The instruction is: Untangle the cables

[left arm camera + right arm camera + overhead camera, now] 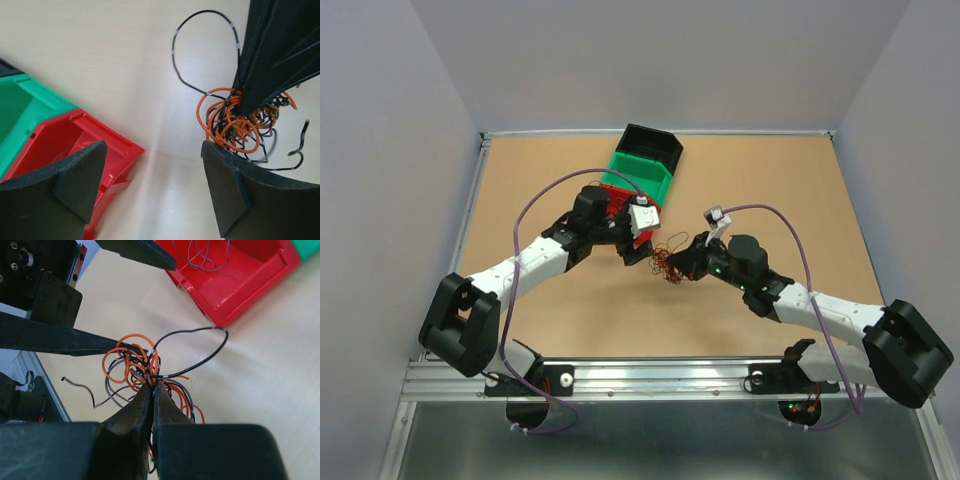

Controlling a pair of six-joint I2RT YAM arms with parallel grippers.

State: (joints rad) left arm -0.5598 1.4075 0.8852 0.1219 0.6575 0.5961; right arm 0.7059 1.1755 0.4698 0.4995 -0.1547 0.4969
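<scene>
Pinching the cables (145, 365) w/ right gripper (152, 387), jaws pressed fully together on a few strands at the near edge of the clump; holding nothing w/ left gripper (154, 150), spread wide, one finger tip right up against the clump in right wrist view, prob. touching but can't tell for sure; held up over the table (570, 320) approx. midway between the two arms, just beside the red bin (115, 142), not in it; beyond that, a green bin (640, 175) and a black bin (655, 145); a few thin grey wires (196, 260) inside the red one. Judging by looks: near weightless, soft, springy, hair-thin, so likely to drag along as one clump rather than part if pulled from one side only; prone to kink or snap under a hard yank. Best to grab a single free strand w/ the open claw, e.g. the big black loop (173, 50) sticking out, close to the knot; then ease apart slowly against the right-hand pinch.
</scene>
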